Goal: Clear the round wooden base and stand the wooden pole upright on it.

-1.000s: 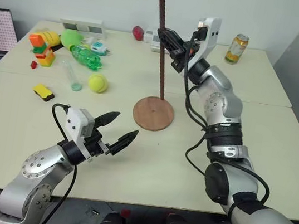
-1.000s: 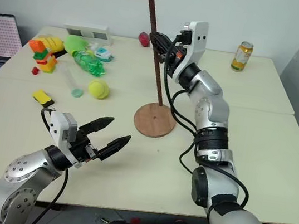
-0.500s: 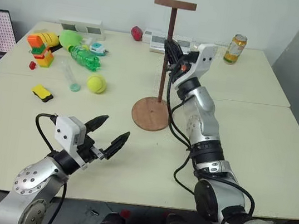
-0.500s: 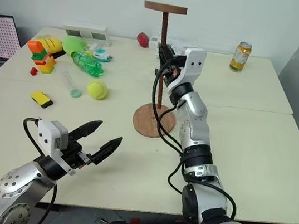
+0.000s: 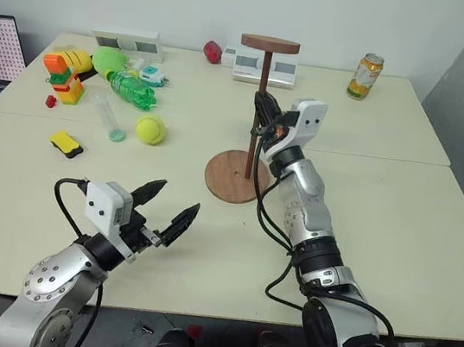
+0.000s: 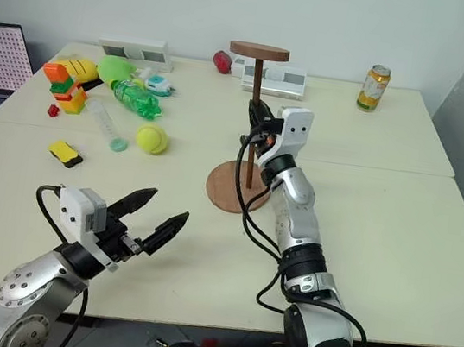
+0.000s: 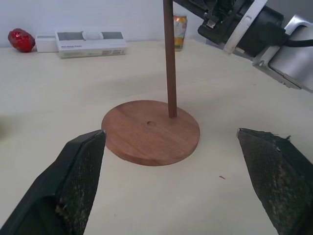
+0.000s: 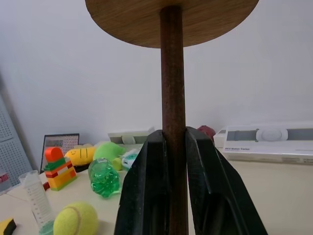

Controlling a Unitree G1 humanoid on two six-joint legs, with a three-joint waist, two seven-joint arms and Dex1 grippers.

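The lower stretch of the wooden pole (image 5: 259,112) is partly masked by the right gripper (image 5: 262,119) in the head views, so its foot is best read from the left wrist view: it meets the round wooden base (image 7: 150,131) just beside the small centre hole, not in it. Whether it bears weight there cannot be told. The labels on the far items are too small to read.

The surface is a pale cream table (image 5: 384,205) made of several tops pushed together, set against a plain light wall. The base lies near the table's middle. At the far left sit a tennis ball (image 5: 151,129), a green plastic bottle (image 5: 131,89) and a block toy (image 5: 66,83); at the far edge, a white box (image 5: 265,68) and a drink can (image 5: 364,75).

The right arm reaches forward over the table, its fingers clamped on the pole at mid-height (disc end uppermost), the pole standing close to upright. The left gripper (image 5: 172,208) hovers low above the near table, jaws spread wide and empty, pointed toward the base and well apart from it.
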